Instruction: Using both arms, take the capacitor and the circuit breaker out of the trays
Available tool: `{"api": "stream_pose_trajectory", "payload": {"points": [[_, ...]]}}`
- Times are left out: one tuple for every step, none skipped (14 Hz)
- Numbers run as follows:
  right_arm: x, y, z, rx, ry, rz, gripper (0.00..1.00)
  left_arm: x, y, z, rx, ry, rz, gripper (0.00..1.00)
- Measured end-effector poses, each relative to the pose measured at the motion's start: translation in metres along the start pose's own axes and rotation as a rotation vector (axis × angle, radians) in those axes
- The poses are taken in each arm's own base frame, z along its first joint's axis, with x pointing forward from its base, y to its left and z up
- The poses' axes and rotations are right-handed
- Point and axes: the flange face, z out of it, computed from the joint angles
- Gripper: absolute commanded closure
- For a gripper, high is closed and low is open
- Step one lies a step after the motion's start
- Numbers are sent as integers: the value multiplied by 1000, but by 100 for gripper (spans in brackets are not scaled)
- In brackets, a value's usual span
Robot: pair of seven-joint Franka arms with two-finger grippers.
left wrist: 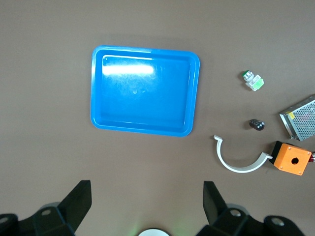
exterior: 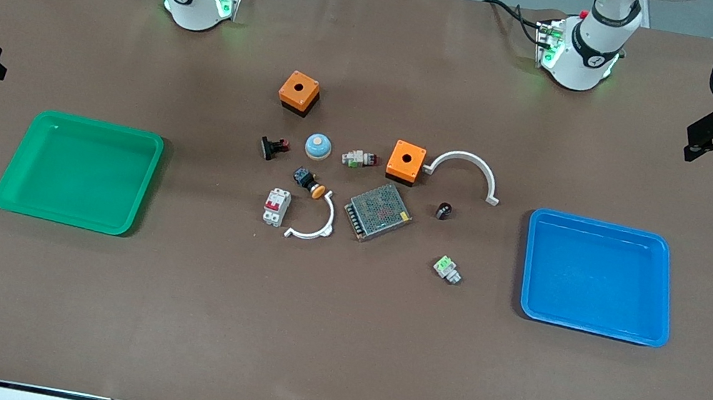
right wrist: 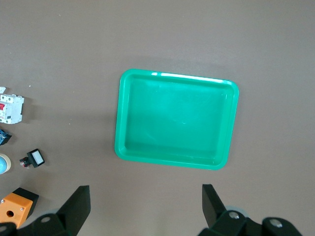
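Grippers wait spread apart, high at the table's ends: our left gripper [left wrist: 146,209] above the blue tray [left wrist: 195,93], well away from the capacitor [exterior: 444,210], which lies on its side; our right gripper [right wrist: 145,211] above the green tray [right wrist: 119,123], away from the breaker [exterior: 276,206], whose long axis runs toward the front camera.

**Three cameras: one high overview, two wrist views looking straight down**

The front camera sits high, facing the two arm bases along the top of its picture, and takes in the whole table [exterior: 330,355], both trays and the cluster of parts between them.

The left wrist camera hangs high over the blue tray [left wrist: 145,91], looking straight down; it shares with the front view that tray [exterior: 597,276], the capacitor [left wrist: 257,124] [exterior: 444,210] and the white arc [left wrist: 241,160].

The right wrist camera looks down likewise on the green tray [right wrist: 177,118], sharing it [exterior: 79,172] and the breaker [right wrist: 11,108] [exterior: 276,206] with the front view.
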Motion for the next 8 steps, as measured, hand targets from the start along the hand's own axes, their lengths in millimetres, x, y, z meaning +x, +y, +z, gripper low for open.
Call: {"api": "stream_pose_trajectory", "payload": {"points": [[0,0,0,0,0,0,0,0,0,0,0,-4,0,0],[0,0,0,0,0,0,0,-1,0,0,1,-7,0,0],[0,0,0,0,1,0,0,-1,0,0,1,-8,0,0],[0,0,-1,0,1,0,0,-1,0,0,1,-7,0,0],[-1,0,-1,0,1,0,0,-1,0,-1,0,-5,1,0],[-1,0,-1,0,1,0,0,-1,0,-2,0,-4,1,0],[-1,0,-1,0,1,0,0,-1,0,-2,0,-4,1,0],[-1,0,-1,0,0,0,0,-1,0,-2,-4,-4,1,0]]}}
